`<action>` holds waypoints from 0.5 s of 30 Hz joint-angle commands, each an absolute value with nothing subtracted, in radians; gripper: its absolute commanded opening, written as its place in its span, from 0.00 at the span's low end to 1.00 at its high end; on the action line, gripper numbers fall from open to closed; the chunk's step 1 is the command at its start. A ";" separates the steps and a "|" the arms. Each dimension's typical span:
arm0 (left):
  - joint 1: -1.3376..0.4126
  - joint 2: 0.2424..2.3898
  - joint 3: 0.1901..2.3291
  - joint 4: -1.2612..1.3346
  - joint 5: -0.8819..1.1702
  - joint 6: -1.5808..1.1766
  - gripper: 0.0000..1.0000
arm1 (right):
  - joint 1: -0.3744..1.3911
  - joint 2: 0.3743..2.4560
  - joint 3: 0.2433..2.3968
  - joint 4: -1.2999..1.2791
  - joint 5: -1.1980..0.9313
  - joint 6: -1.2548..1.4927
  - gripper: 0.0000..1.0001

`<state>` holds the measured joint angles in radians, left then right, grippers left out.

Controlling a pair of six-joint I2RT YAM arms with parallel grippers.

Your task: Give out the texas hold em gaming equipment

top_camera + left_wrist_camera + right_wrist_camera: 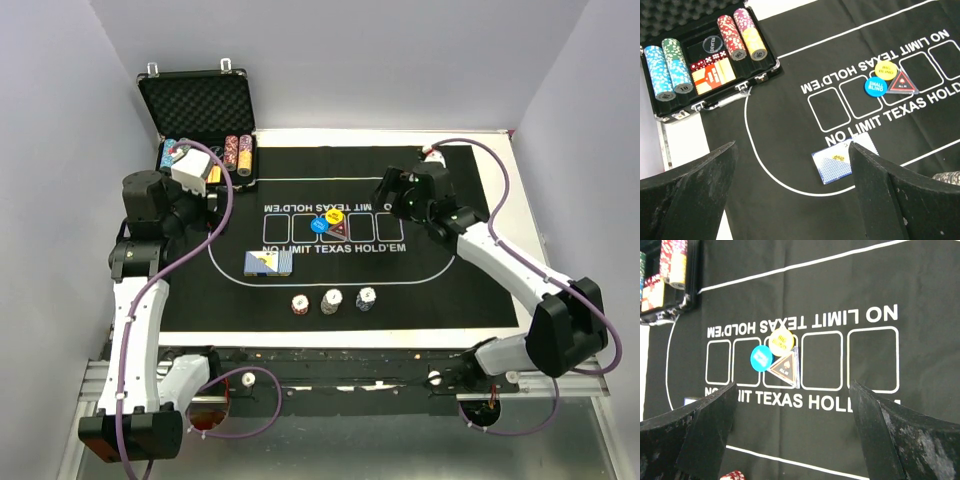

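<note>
Blue-backed cards [268, 263] lie on the mat [450, 290] just beyond three chip stacks [333, 301], buttons [327, 220] centred (staged for sharing out, I judge); my left tool [792, 147] and right tool [794, 387] hover spread, empty.

Open left claw [790, 195], blue cards [837, 165], buttons [885, 77], chip case [715, 102]

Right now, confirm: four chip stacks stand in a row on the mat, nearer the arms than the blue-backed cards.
Not four: three chip stacks stand in a row on the mat, nearer the arms than the blue-backed cards. The top view shows it.
</note>
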<state>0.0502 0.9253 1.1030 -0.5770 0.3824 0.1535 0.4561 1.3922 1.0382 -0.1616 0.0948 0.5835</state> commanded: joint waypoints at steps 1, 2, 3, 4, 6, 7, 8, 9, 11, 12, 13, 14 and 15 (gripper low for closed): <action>0.048 0.974 1.103 -0.620 0.426 0.204 0.99 | 0.520 1.431 1.052 -0.218 0.133 0.505 1.00; 0.049 0.988 1.103 -0.632 0.446 0.222 0.99 | 0.541 1.449 1.069 -0.239 0.168 0.493 1.00; 0.049 1.006 1.103 -0.643 0.468 0.233 0.99 | 0.566 1.469 1.089 -0.251 0.204 0.480 1.00; 0.048 1.026 1.103 -0.646 0.474 0.247 0.99 | 0.586 1.491 1.107 -0.261 0.228 0.468 1.00; 0.034 1.069 1.114 -0.658 0.476 0.261 0.99 | 0.623 1.526 1.130 -0.267 0.259 0.454 1.00; 0.026 1.087 1.117 -0.658 0.469 0.265 0.99 | 0.641 1.538 1.135 -0.265 0.274 0.450 1.00; 0.020 1.112 1.123 -0.664 0.465 0.276 0.99 | 0.652 1.552 1.141 -0.259 0.276 0.446 1.00; 0.014 1.130 1.124 -0.667 0.465 0.285 0.99 | 0.666 1.565 1.144 -0.244 0.278 0.440 1.00; 0.003 1.163 1.121 -0.666 0.469 0.305 0.99 | 0.684 1.598 1.155 -0.227 0.279 0.430 1.00; 0.003 1.179 1.121 -0.661 0.469 0.316 0.99 | 0.690 1.623 1.167 -0.226 0.278 0.431 1.00; 0.003 1.198 1.121 -0.655 0.466 0.330 0.99 | 0.695 1.644 1.190 -0.229 0.270 0.431 1.00; -0.030 1.215 1.120 -0.649 0.466 0.342 0.99 | 0.704 1.663 1.206 -0.233 0.267 0.431 1.00; -0.038 1.236 1.124 -0.649 0.468 0.360 0.99 | 0.718 1.681 1.219 -0.232 0.267 0.430 1.00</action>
<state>0.0067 1.1870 1.1034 -0.6380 0.4393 0.2821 0.6876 1.6157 1.1481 -0.2279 0.2314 0.4557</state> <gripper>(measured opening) 0.988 0.998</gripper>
